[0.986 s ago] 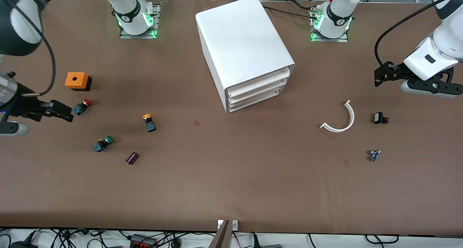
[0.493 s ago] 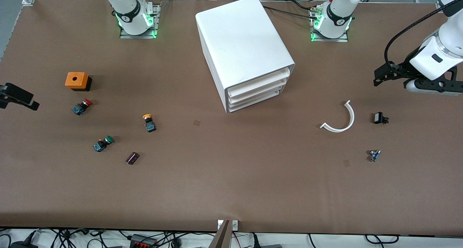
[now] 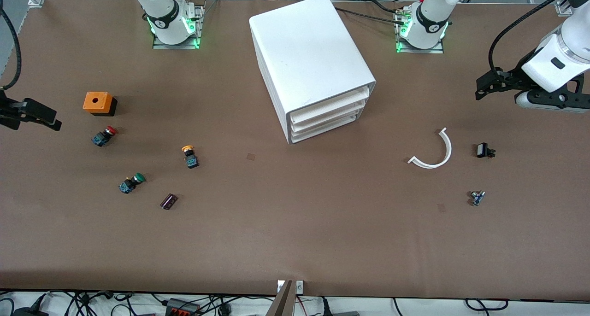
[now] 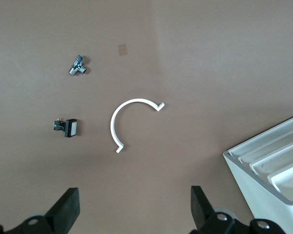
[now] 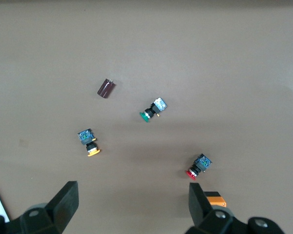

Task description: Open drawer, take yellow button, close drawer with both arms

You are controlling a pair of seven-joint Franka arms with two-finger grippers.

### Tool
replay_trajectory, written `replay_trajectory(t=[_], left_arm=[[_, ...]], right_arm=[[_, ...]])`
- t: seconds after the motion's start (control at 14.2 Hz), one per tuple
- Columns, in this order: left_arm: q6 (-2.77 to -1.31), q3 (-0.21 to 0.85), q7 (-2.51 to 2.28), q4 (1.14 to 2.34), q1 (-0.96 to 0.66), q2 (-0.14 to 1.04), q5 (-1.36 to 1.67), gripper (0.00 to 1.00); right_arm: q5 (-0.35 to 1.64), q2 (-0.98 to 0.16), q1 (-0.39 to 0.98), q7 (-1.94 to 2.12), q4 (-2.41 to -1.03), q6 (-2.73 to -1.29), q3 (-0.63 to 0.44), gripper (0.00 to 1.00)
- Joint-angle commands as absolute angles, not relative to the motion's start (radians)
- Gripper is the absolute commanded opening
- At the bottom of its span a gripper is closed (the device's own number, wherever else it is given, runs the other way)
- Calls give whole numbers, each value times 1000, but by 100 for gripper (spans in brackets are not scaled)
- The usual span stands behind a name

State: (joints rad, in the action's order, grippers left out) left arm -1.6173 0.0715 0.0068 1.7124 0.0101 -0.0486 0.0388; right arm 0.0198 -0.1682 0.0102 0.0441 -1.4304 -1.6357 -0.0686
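The white cabinet (image 3: 313,62) stands mid-table with all three drawers shut; the top drawer (image 3: 330,105) is flush with the two below. The orange-yellow button (image 3: 189,155) lies on the table toward the right arm's end, outside the cabinet, and shows in the right wrist view (image 5: 89,143). My right gripper (image 3: 44,115) hovers open and empty at the table's edge beside the orange box; its fingers (image 5: 66,202) are wide apart. My left gripper (image 3: 483,91) hovers open and empty (image 4: 134,207) over bare table at the left arm's end.
A red button (image 3: 103,135), a green button (image 3: 131,182), an orange box (image 3: 98,103) and a dark purple part (image 3: 168,201) lie near the yellow button. A white curved strip (image 3: 433,150), a black part (image 3: 484,150) and a small metal part (image 3: 477,197) lie below the left gripper.
My right gripper has pulled back from beside the red button to the table's edge near the orange box. My left gripper has drifted slightly toward the bases.
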Motion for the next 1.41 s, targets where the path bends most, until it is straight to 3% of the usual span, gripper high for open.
replay_trajectory(t=[0.0,1.34], left_arm=[[-1592,71,9,1677,8,-31,46,100],[-1591,71,9,1675,5,-29,46,100]], right_arm=[[2,-13,14,55,-1662,-1748,-63,100],[-11,-38,12,61,-1620,-1706,-63,100]])
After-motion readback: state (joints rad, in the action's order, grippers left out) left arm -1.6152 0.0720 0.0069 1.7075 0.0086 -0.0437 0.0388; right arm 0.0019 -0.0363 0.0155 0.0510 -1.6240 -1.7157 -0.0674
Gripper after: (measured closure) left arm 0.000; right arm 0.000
